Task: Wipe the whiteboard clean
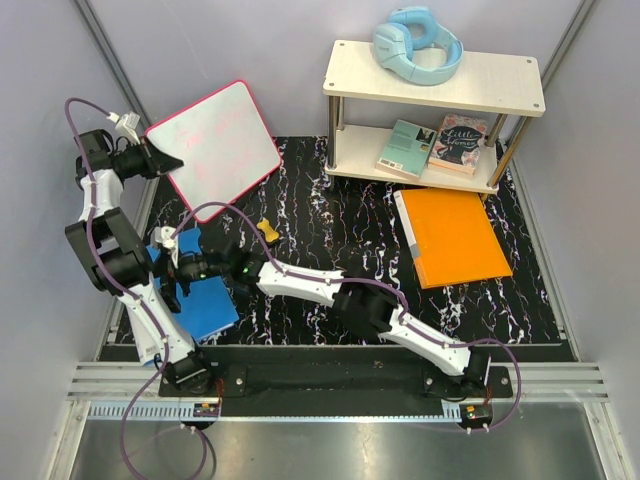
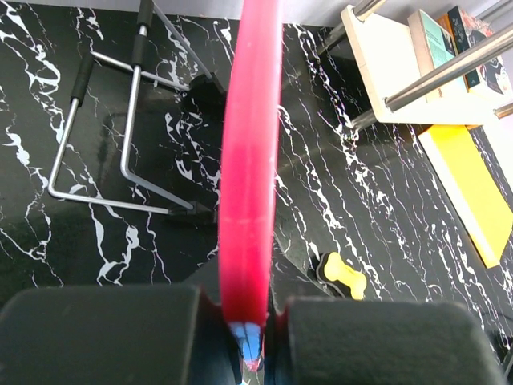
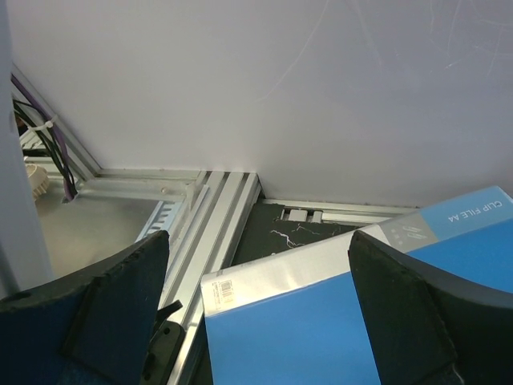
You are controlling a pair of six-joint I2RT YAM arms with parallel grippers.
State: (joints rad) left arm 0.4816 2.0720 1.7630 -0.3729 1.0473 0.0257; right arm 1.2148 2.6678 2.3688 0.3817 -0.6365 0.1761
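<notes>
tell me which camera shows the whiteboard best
Top external: it shows the whole face of the whiteboard, faint pink scribbles included, with the left gripper clamped on one edge. The left wrist view shows only its red rim edge-on in the grip. The right wrist view shows none of it.

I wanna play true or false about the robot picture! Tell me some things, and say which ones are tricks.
1. The left gripper pinches the whiteboard by its pink rim. True.
2. The blue headphones sit on the lower board. False: they lie on top of the shelf.
3. The right gripper holds an eraser. False: it is open and empty, over the blue folder.
4. The orange folder lies flat on the black mat. True.
5. The whiteboard is wiped clean. False: faint pink scribbles show on it.
</notes>
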